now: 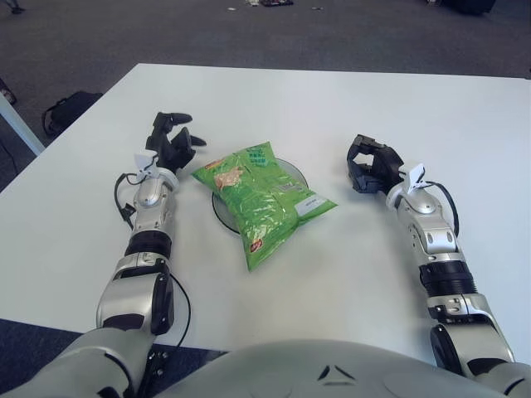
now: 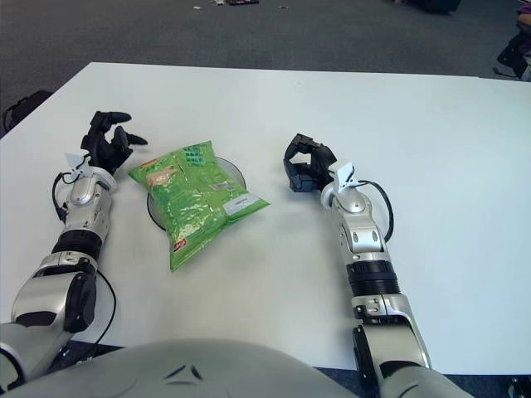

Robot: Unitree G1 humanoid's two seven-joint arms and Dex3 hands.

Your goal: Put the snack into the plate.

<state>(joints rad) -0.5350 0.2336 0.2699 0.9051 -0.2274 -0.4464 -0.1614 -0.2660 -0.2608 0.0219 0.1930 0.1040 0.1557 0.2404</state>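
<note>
The green snack bag [image 1: 261,201] is lying on the round plate [image 1: 299,176], overhanging its near rim w/ the lower end touching the white table [image 1: 332,108]. Left hand [image 1: 170,143] is showing just left of the bag, apart from it, fingers loosely spread, gripping nothing. Right hand [image 1: 370,164] is sitting right of the plate, well apart, fingers curled, empty. Bare tabletop is extending to the far edge.

Snack bag [image 1: 264,200] is laid on the plate [image 1: 298,172], mid-bench [image 1: 348,108]. Left hand [image 1: 170,143] is seen left of it, right hand [image 1: 368,164] to its right.
</note>
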